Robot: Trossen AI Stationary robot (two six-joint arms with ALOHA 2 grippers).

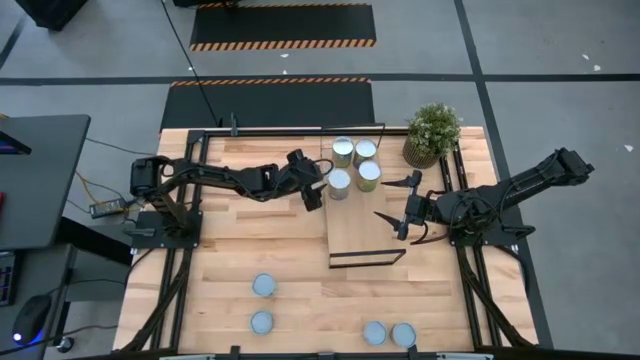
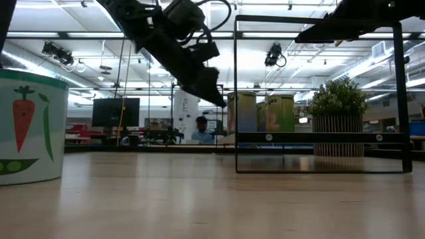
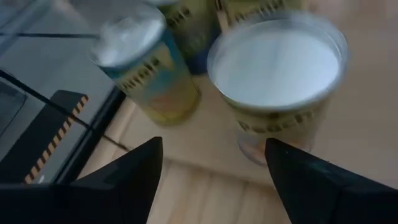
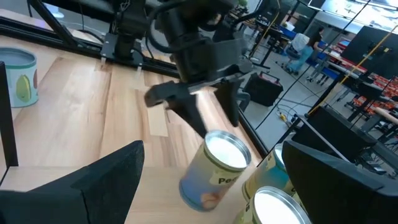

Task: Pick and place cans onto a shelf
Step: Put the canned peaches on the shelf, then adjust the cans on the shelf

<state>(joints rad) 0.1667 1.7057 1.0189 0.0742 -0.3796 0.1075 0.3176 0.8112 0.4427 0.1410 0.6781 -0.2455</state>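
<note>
Surface (image 1: 260,240): pale butcher-block wood in glued strips, matte, framed by black rails.

Shelf (image 1: 365,235): long rectangular light-wood board on a thin black wire frame, standing on the surface's right half; the far end carries cans, the near end is bare.

Potted plant (image 1: 432,132): bushy green leaves in a ribbed round pot, at the surface's far right corner, just beside the shelf.

Cans on the shelf (image 1: 355,166): four short metal cylinders with flat, round, silver-white tops and printed yellow-blue labels, clustered two by two.

Cans on the surface (image 1: 262,286): four more of the same shape with bluish-grey tops, near the front edge, two left and two right, well apart from the shelf.

Left tool (image 1: 326,186): two dark, flat, tapering fingers spread partway, close to the nearest left can (image 3: 277,87) of the cluster. That can looks tilted in the right wrist view; whether the fingers (image 4: 227,102) touch it cannot be told.

Right tool (image 1: 398,205): slim dark fingers splayed wide, gripping nothing, poised over the shelf's middle, close to the cluster.
</note>
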